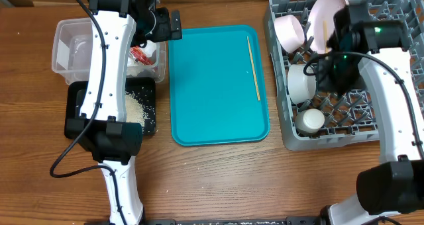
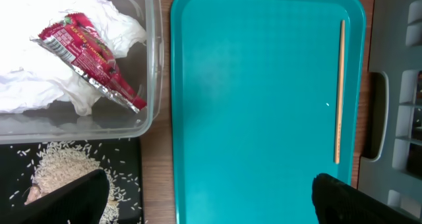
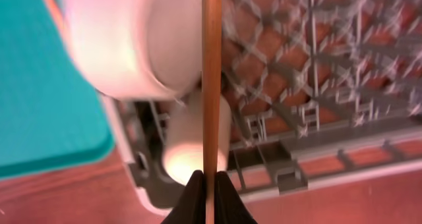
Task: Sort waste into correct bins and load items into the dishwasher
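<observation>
My right gripper (image 3: 210, 188) is shut on a wooden chopstick (image 3: 211, 79) and holds it over the grey dish rack (image 3: 316, 85), above a white bowl (image 3: 138, 39) and a small cup (image 3: 194, 151). In the overhead view that gripper (image 1: 328, 43) hangs over the rack (image 1: 291, 135), which holds the plate (image 1: 328, 10), two bowls (image 1: 289, 32) (image 1: 301, 83) and the cup (image 1: 310, 121). My left gripper (image 2: 210, 201) is open and empty over the teal tray's left edge. The clear tub (image 2: 153, 66) holds the napkin (image 2: 39, 79) and red wrapper (image 2: 89, 56). Rice (image 2: 62, 165) lies in the black tray (image 1: 149, 112).
The teal tray (image 1: 218, 86) lies between the bins and the rack, with the second chopstick (image 1: 253, 69) lying lengthwise near its right edge. Bare wooden table shows in front of everything.
</observation>
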### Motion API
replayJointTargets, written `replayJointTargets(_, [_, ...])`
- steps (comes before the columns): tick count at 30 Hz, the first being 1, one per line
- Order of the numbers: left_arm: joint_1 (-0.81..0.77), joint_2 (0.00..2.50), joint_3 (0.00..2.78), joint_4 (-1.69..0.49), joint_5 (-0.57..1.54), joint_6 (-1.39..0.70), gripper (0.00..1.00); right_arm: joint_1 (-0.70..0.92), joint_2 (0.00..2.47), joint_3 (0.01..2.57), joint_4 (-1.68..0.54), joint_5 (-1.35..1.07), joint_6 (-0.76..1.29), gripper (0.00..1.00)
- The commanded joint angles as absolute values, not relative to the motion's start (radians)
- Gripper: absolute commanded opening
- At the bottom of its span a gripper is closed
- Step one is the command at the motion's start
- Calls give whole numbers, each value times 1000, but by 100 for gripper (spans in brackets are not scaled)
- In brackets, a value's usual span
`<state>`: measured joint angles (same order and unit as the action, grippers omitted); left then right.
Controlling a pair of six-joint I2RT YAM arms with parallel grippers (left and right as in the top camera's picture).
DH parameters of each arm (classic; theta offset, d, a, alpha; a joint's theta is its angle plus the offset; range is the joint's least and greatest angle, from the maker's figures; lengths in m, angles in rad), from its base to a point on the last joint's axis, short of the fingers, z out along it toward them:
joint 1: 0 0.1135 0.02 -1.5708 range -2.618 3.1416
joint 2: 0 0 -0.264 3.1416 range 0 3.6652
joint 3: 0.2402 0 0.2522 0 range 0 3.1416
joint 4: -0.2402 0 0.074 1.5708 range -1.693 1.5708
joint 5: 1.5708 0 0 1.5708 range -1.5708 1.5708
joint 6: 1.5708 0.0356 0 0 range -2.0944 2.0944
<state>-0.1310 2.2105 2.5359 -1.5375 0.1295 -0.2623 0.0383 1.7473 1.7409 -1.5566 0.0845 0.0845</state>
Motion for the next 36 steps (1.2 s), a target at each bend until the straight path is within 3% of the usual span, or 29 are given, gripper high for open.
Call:
replayJointTargets(1, [-138, 2203, 2555, -1536, 123, -262, 100, 15, 1750, 1655, -1543, 91, 129, 4])
replayJointTargets(5, [-138, 2203, 2555, -1536, 123, -262, 100, -8, 1750, 1571, -1507, 102, 169, 4])
replayJointTargets(8, [-138, 2203, 2555, -1536, 123, -262, 100, -37, 1750, 1562, -1507, 112, 213, 21])
replayJointTargets(11, [-138, 2203, 2555, -1536, 123, -262, 100, -75, 1748, 1569, -1498, 111, 243, 31])
replayJointTargets(19, [-138, 2203, 2555, -1536, 123, -262, 100, -90, 1748, 1721, -1493, 52, 253, 33])
replayJointTargets(24, [-138, 2203, 2555, -1536, 123, -262, 100, 50, 1749, 1811, -1305, -151, 190, 34])
replayJointTargets(28, [-138, 2203, 2555, -1536, 123, -262, 100, 207, 1787, 1806, -1163, -102, 207, 50])
replayJointTargets(36, [-138, 2203, 2555, -1536, 123, -262, 100, 405, 1990, 1806, -1074, 96, 178, 56])
